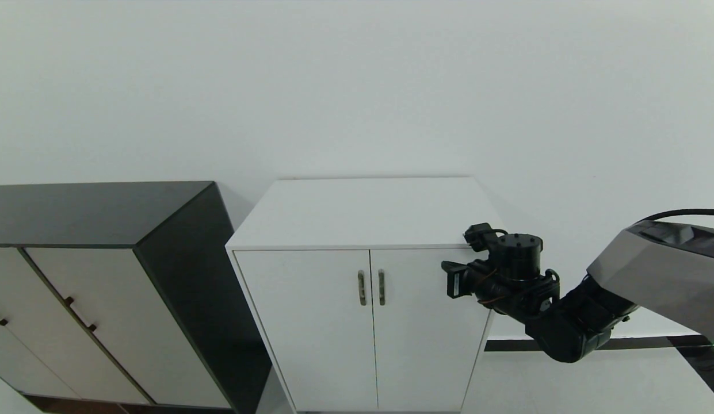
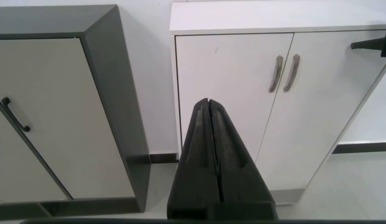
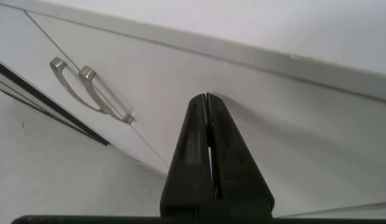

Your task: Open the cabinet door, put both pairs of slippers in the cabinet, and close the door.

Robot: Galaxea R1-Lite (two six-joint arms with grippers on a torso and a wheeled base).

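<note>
While the left gripper (image 2: 209, 107) hangs well back from the furniture, its two fingers are pressed flat together with nothing between them, and it points toward the white cabinet (image 2: 261, 25). Nearer that cabinet, the right gripper (image 3: 207, 99) is likewise closed on nothing. Its tips are held close to the upper part of the right door (image 1: 426, 322), on the outer side of the handles; whether they touch the panel cannot be told. Both doors are closed: the left door (image 1: 310, 328) and the right one meet at a centre seam. The two slim metal handles (image 1: 362, 287) stand upright, one on each side of that seam. Just beside the white cabinet, on the robot's left, stands a dark cabinet (image 1: 178, 276) with pale doors, also shut. Behind both rises a plain white wall (image 1: 357, 86). At its foot on the right, a dark stripe (image 1: 633, 343) runs along the floor.
</note>
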